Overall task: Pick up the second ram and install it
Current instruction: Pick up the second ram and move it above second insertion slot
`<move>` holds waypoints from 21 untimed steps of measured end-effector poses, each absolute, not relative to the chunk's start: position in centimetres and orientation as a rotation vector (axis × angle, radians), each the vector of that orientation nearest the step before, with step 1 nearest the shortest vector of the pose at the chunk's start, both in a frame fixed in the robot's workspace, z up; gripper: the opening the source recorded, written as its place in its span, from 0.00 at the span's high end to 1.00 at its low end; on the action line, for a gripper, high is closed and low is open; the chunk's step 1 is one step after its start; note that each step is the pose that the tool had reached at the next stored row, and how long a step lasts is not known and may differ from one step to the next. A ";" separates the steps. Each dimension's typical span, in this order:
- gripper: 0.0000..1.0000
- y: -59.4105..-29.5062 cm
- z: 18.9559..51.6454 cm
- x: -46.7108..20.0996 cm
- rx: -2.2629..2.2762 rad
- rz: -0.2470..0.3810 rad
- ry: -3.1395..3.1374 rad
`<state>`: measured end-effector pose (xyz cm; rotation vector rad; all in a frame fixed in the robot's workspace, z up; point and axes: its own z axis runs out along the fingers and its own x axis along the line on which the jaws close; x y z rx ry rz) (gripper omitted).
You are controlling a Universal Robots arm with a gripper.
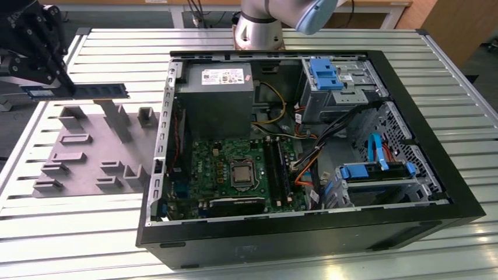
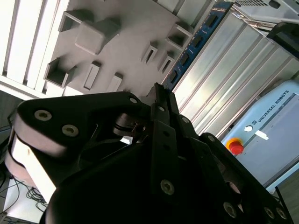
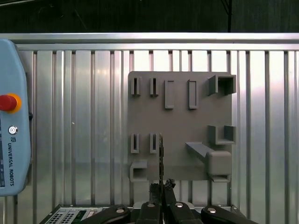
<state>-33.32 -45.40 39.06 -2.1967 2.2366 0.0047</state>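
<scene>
The gripper (image 1: 64,86) has its jaws closed narrowly on the second ram (image 1: 101,90), pinching the flat faces near the middle. The stick juts out level above the grey holder plate (image 1: 86,157) on the worktop (image 1: 78,221), apparently clear of its slots. The first wrist view shows it edge-on (image 3: 161,154). The open computer case (image 1: 311,233) stands beside the plate. The stick is probably light, stiff and thin. Its chips and contact edge look fragile, and even held near its middle it could pivot if knocked.
</scene>
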 end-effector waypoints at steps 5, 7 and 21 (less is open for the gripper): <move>0.86 -45.4 39.1 -32.8 -2.197 0.005 2.237; 0.86 -45.4 39.1 -32.6 -2.197 0.005 2.237; 0.86 -45.4 39.1 -30.9 -2.197 0.005 2.237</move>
